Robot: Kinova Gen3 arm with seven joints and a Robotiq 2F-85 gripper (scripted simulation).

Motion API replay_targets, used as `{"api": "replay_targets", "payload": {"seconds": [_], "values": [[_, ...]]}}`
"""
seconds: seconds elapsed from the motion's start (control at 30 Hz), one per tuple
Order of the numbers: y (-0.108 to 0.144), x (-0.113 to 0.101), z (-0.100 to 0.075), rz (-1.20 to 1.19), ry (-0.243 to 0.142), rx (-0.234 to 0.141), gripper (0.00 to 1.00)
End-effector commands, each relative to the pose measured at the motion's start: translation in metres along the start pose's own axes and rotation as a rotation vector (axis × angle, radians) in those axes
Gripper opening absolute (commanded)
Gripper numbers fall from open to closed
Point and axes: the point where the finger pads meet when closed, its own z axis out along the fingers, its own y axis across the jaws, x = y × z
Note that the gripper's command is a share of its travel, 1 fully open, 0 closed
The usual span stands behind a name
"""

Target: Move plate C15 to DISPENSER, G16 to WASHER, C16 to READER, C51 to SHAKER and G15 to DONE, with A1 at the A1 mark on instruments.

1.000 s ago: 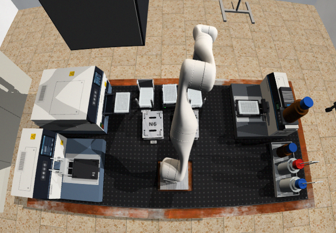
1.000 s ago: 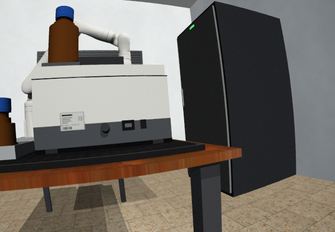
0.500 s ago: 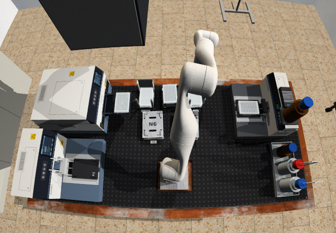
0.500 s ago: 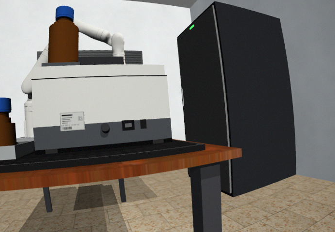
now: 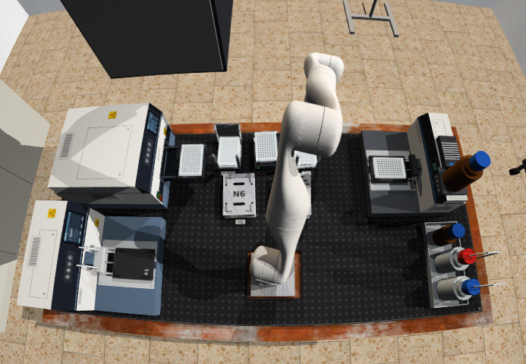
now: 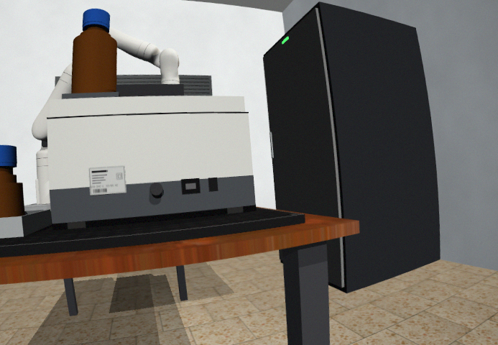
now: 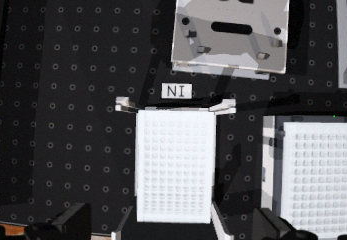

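My end effector [image 7: 173, 231] hangs wide open with nothing in it, its two dark fingers just showing along the bottom edge of the wrist view, straddling the IN rack [image 7: 222, 231] from above. Plate G16 [image 7: 175, 165], the top plate of that stack, lies flat between the rack walls: a white, rigid moulded rectangle with a fine grid of wells, matte rather than glossy. I judge it light and stiff but slick-sided, so I would pinch it across the two long edges near mid-length, squarely, to keep it from tilting or dragging the plate beneath. The rack's white walls leave little room beside those edges. Its label [image 7: 176, 91] reads upside down on the black perforated deck [image 7: 56, 125]. Just beside it to one side stands another white well plate [image 7: 321, 175] in a grey holder, and beyond the label the pale grey RG nest [image 7: 231, 30] with its slot, all on the wood-edged counter [image 5: 272, 332].
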Motion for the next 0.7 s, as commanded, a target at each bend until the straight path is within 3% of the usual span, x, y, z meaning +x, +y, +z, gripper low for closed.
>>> {"api": "replay_targets", "payload": {"seconds": [0.0, 0.67], "values": [[0.0, 0.0, -0.001, 0.0, -0.002, 0.001, 1.0], [0.0, 0.0, 0.019, 0.0, -0.002, 0.001, 1.0]]}}
